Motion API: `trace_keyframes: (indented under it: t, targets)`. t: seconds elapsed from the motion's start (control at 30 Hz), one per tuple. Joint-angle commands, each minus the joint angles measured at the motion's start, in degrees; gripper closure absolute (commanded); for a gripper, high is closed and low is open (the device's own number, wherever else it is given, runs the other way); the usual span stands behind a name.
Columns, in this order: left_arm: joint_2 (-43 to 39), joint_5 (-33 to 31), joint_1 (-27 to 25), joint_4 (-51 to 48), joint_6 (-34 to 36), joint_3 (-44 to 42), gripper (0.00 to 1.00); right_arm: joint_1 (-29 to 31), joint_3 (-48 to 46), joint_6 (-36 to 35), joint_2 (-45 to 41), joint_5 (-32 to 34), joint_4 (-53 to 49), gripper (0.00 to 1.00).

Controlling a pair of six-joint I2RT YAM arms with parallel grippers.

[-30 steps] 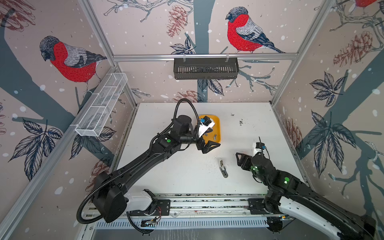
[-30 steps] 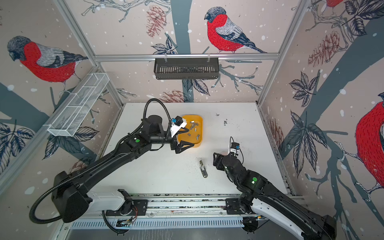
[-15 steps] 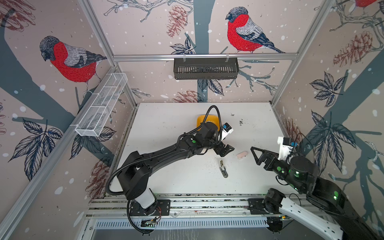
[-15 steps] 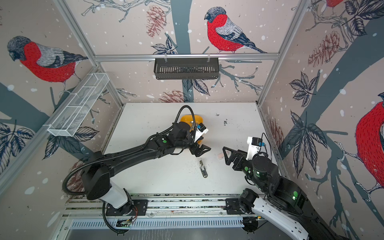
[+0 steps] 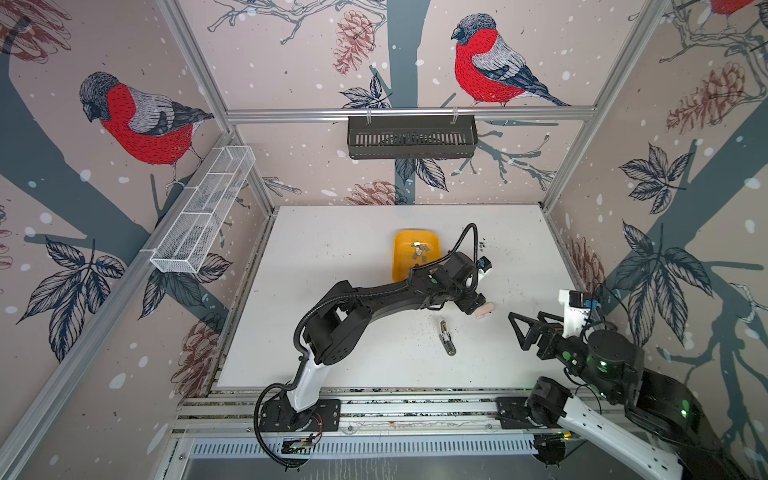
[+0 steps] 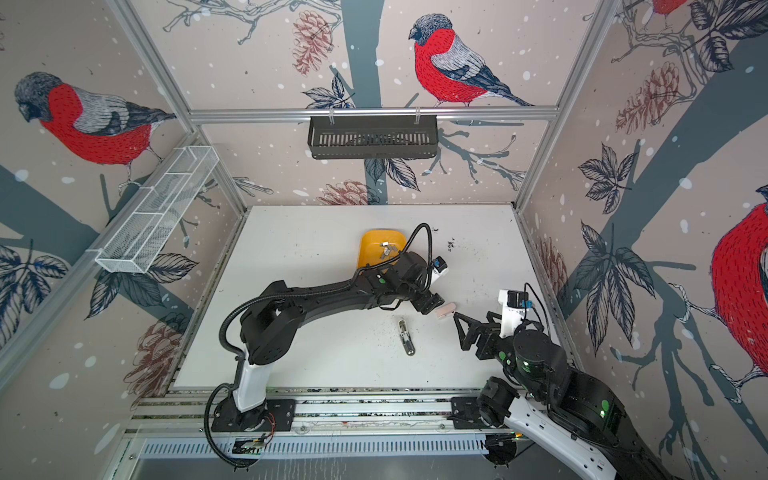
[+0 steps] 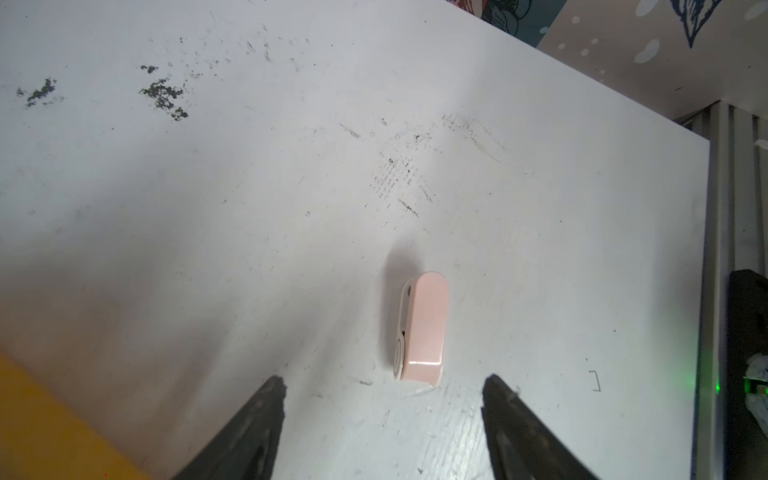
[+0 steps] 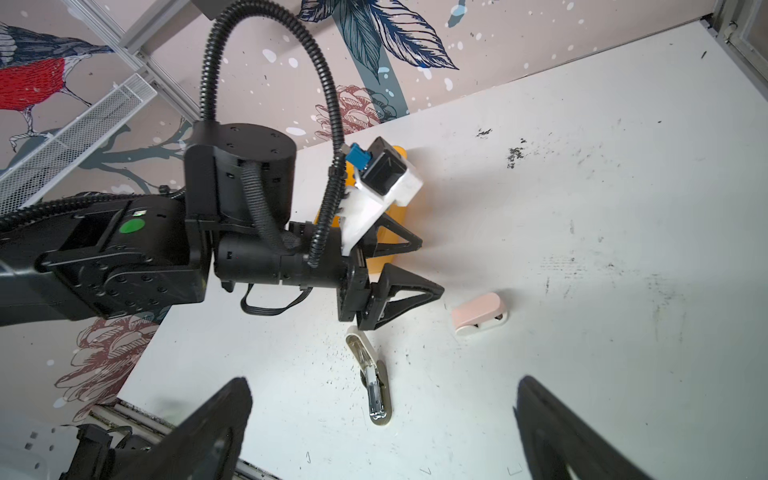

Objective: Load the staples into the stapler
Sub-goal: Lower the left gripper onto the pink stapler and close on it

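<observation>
Swung off the yellow tray (image 5: 398,266), where the staples (image 5: 419,250) lie behind them, the left fingers (image 5: 473,305) hang open and empty, the pink stapler (image 7: 422,332) on the surface (image 5: 332,249) just beyond their tips, long axis pointing away, nearer them than the wide-open right fingers (image 5: 519,326).

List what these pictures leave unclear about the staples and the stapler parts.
- Staples: too small to count in both top views; the left arm covers the near end of the yellow tray.
- Metal stapler piece: the right wrist view cannot show whether it is loaded.
- Pink stapler: its own body hides the underside in the left wrist view.
</observation>
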Motion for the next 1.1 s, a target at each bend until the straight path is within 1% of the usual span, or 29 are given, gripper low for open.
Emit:
trace_keyframes:
  t: [0.0, 0.17, 0.37, 0.63, 0.7, 0.73, 0.77, 0.83, 0.93, 1.07]
  targets:
    - [3.12, -0.44, -0.69, -3.68, 2.42, 4.13, 0.28, 0.17, -0.44, -0.92, -1.10, 1.87, 1.44, 0.00]
    - [9.07, 2.01, -1.63, -9.79, 4.15, 11.28, 0.30, 0.28, -0.71, -0.38, -0.93, 2.01, 1.22, 0.00]
    - [13.26, 0.44, -3.15, -12.36, 3.35, 16.00, 0.33, 0.28, -0.79, -0.44, 0.17, 2.00, 1.18, 0.00]
    - [15.77, -1.84, -3.63, -12.67, 2.45, 18.37, 0.46, 0.21, -0.77, -0.48, 0.52, 1.92, 1.17, 0.00]
    - [15.96, -1.89, -3.68, -12.73, 2.56, 18.65, 0.51, 0.26, -0.79, -0.48, 0.52, 1.92, 1.10, 0.00]
    - [15.98, -1.78, -3.72, -12.69, 2.58, 18.70, 0.56, 0.17, -0.75, -0.39, 0.44, 1.96, 1.12, 0.00]
    - [15.96, -1.51, -3.72, -12.58, 2.71, 18.75, 0.58, 0.19, -0.79, -0.39, 0.50, 2.00, 1.16, 0.00]
    - [15.96, -1.07, -3.74, -12.40, 2.86, 19.01, 0.59, 0.19, -0.77, -0.30, 0.47, 1.99, 1.05, 0.00]
    - [16.46, -0.93, -3.74, -12.72, 2.92, 19.61, 0.64, 0.21, -0.75, -0.22, 0.35, 2.09, 1.03, 0.00]
    - [17.45, -0.42, -3.85, -13.44, 3.06, 20.85, 0.64, 0.20, -0.75, -0.13, 0.08, 2.18, 1.02, 0.00]
